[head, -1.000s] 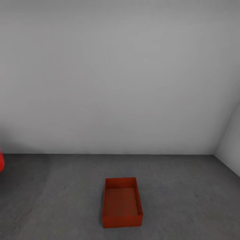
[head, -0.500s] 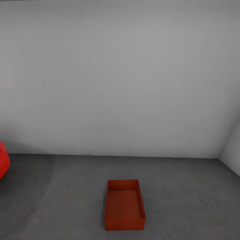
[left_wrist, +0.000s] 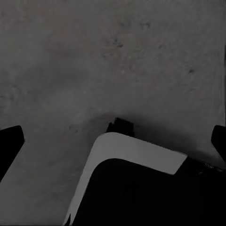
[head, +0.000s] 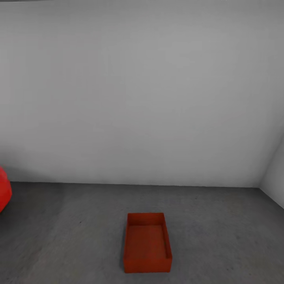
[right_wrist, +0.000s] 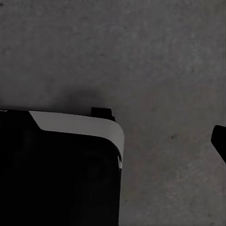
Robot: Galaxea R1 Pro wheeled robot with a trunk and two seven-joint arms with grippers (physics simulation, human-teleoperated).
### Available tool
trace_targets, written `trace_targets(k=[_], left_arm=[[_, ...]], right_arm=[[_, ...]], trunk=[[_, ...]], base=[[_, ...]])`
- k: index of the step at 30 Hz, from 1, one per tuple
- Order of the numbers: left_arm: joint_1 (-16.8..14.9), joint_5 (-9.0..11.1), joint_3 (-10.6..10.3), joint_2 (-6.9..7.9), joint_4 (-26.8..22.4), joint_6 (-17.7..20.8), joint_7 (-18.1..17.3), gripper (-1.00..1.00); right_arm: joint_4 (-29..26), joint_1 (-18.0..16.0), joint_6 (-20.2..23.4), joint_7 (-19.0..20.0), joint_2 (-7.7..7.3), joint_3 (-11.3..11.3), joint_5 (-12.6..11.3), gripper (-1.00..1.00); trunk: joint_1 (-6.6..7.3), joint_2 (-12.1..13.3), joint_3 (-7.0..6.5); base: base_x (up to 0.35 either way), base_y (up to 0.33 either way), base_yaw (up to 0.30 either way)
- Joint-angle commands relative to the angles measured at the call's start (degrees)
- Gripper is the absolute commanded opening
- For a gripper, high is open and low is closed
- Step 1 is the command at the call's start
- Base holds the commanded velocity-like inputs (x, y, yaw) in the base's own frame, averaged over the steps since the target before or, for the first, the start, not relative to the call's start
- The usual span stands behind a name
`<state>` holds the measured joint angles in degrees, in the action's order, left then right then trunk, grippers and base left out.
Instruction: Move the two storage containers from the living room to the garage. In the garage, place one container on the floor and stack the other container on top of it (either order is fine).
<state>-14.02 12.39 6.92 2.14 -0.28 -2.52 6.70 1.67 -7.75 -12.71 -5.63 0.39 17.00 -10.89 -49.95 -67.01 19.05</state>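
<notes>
One storage container (head: 147, 242) sits open-side up on the garage floor (head: 221, 232). Both my wrists' fingers look spread and empty; I should fetch the second squarely.

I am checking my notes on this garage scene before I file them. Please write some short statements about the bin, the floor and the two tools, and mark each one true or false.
1. One red-orange bin stands on the grey concrete floor. True.
2. A second bin is stacked on top of it. False: nothing sits on it, and its inside looks empty.
3. The bin touches the white wall. False: bare floor lies between them.
4. A rounded red shape shows at the left edge of the head view. True.
5. The left tool grips a bin. False: its fingers stand wide apart with only floor and part of the robot's base between them.
6. The right wrist view looks down on concrete floor. True.
</notes>
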Motion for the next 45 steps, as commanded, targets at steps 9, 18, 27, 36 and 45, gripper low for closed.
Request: trace_targets(k=[9,18,27,36,45], left_arm=[[0.0,2.9,0.3,-0.09,0.0,-0.3,0.0,1.0],[0.0,2.6,0.2,0.05,-0.1,-0.3,0.0,1.0],[0.0,2.6,0.2,-0.03,-0.2,-0.3,0.0,1.0],[0.0,2.7,0.2,-0.07,-0.1,-0.3,0.0,1.0],[0.0,3.0,0.2,-0.16,0.1,-0.2,-0.1,1.0]], right_arm=[[0.2,-0.1,-0.3,-0.3,0.46,0.3,-1.2,1.0],[0.2,-0.1,-0.3,-0.4,0.45,0.2,-1.3,1.0],[0.3,-0.1,-0.1,-0.1,0.11,0.1,-1.4,1.0],[0.3,-0.1,0.0,0.5,-0.1,0.1,-1.4,1.0],[0.3,-0.1,0.0,0.5,-0.12,0.1,-1.4,1.0]], trunk=[[0.0,0.0,0.07],[0.0,0.0,0.07],[0.0,0.0,0.07],[0.0,0.0,0.07],[0.0,0.0,0.07]], base=[[0.0,0.0,-0.029],[0.0,0.0,-0.258],[0.0,0.0,-0.286],[0.0,0.0,-0.288],[0.0,0.0,-0.288]])
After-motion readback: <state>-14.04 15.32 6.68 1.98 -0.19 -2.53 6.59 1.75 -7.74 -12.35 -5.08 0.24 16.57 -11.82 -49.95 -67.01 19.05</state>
